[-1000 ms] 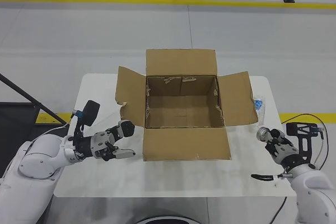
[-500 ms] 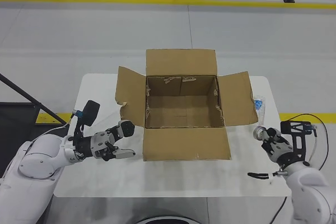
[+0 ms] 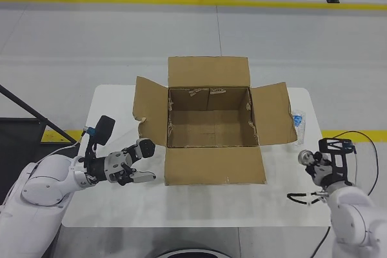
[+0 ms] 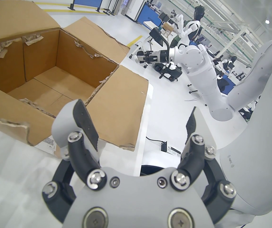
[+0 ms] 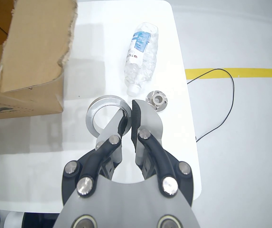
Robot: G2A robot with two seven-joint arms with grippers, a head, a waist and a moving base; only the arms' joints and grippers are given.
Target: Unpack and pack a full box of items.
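Note:
An open cardboard box (image 3: 209, 169) stands mid-table, its inside (image 4: 50, 84) bare. My right gripper (image 5: 129, 113) is shut on the rim of a metal ring (image 5: 95, 117), held over the table's right side (image 3: 304, 156), to the right of the box. A clear plastic bottle (image 5: 142, 55) lies on its side beyond the ring (image 3: 298, 122), and a small metal flange (image 5: 157, 99) rests by its cap. My left gripper (image 4: 136, 112) is open with nothing between its fingers, just left of the box's front corner (image 3: 138, 164).
The box's four flaps are spread outward; the right flap (image 5: 38, 39) overhangs the table near the ring. A black cable (image 5: 223, 110) trails off the right table edge onto the floor. White tabletop (image 3: 193, 203) runs along the front of the box.
My right arm has shifted slightly and its wrist has turned, carrying the ring a little toward the table's right edge. The left arm has stayed put.

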